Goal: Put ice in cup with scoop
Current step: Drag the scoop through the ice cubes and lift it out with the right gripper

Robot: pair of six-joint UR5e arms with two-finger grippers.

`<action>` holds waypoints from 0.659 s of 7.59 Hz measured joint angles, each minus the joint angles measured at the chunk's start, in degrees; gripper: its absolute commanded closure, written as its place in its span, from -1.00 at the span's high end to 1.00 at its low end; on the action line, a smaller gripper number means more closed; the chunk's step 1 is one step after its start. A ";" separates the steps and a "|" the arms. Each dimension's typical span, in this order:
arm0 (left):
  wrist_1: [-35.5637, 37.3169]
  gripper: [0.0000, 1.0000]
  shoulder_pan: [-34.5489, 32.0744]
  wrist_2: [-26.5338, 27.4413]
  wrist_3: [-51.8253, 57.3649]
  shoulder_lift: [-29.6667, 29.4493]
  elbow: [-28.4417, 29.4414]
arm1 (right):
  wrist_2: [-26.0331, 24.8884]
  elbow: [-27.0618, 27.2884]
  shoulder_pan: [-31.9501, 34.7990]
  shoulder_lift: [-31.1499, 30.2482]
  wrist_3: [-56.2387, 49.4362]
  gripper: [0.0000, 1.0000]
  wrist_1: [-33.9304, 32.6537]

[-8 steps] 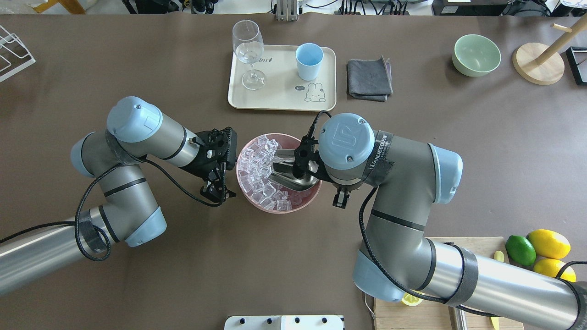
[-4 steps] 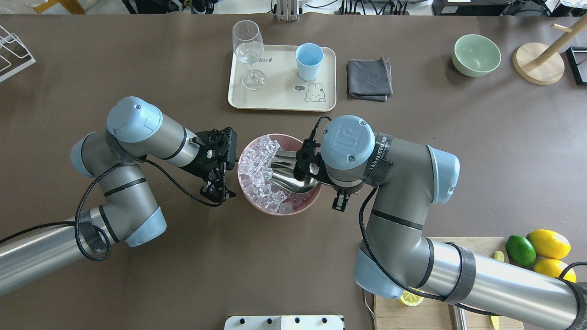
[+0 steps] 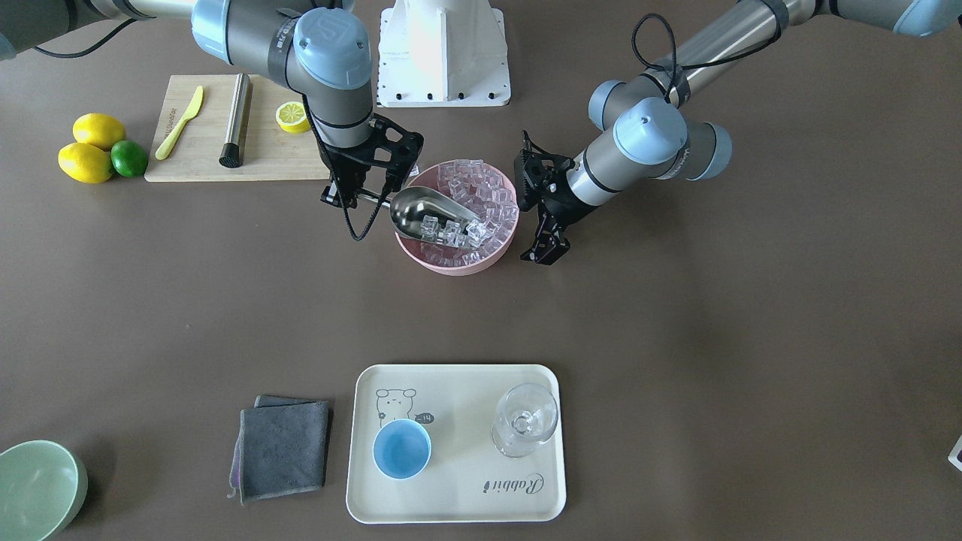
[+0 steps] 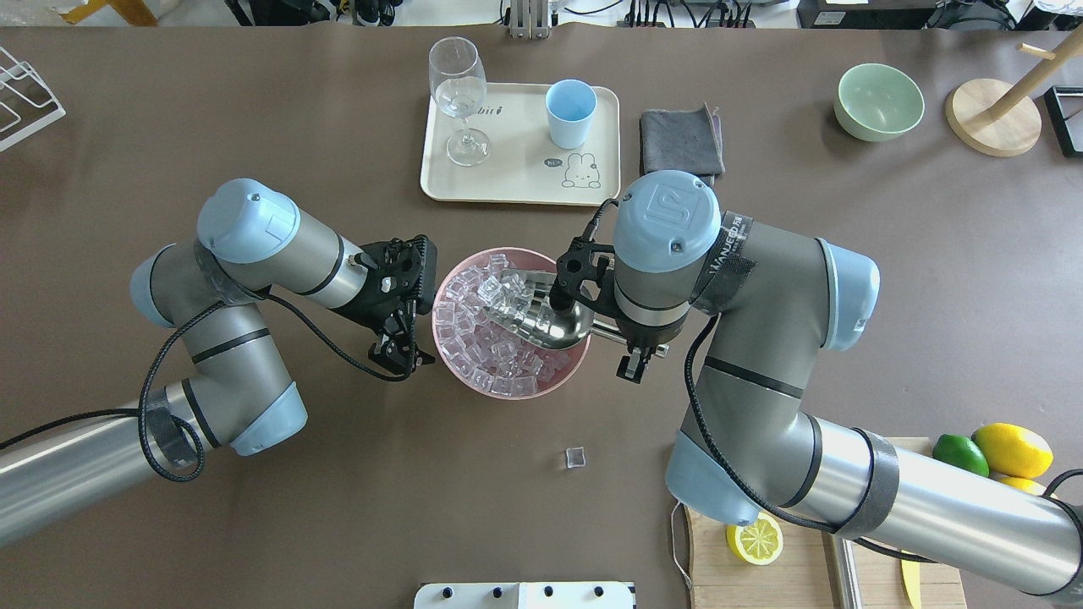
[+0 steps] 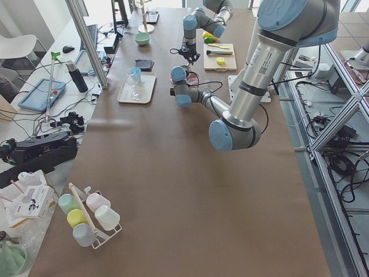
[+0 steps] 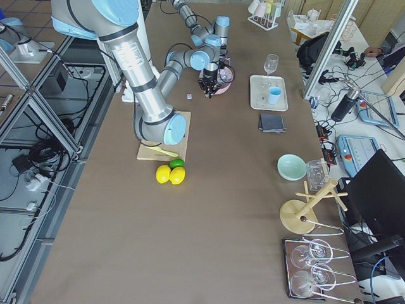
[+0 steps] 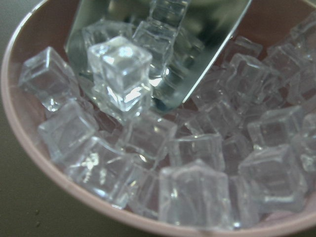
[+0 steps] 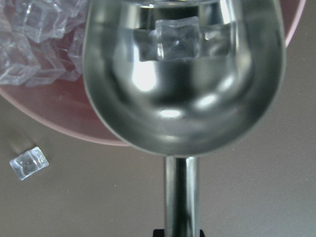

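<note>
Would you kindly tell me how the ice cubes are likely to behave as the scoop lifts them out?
Probably slippery: the ice cubes look glassy and sit loose on the polished scoop, so a tilt may spill them. They likely bounce and skid too, since one cube lies on the table outside the pink bowl.

Clear ice [image 4: 464,326] in a pink bowl [image 4: 508,396], mirror-silver scoop [image 4: 554,328]; at twelve o'clock a light-blue cup [image 4: 568,112] on a cream tray [image 4: 516,182] (black-line rabbit cartoon).
</note>
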 measured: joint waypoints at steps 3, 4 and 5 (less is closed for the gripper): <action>-0.02 0.98 -0.03 0.00 -0.03 0.05 -0.02 | 0.89 1.53 0.07 -0.40 0.89 -1.00 0.38; -0.01 0.98 -0.03 0.00 -0.03 0.05 -0.02 | 1.04 2.69 0.07 -1.09 1.61 -1.00 0.98; 0.00 0.98 -0.05 0.00 -0.03 0.05 -0.01 | 1.74 4.21 0.17 -2.39 2.63 -1.00 2.23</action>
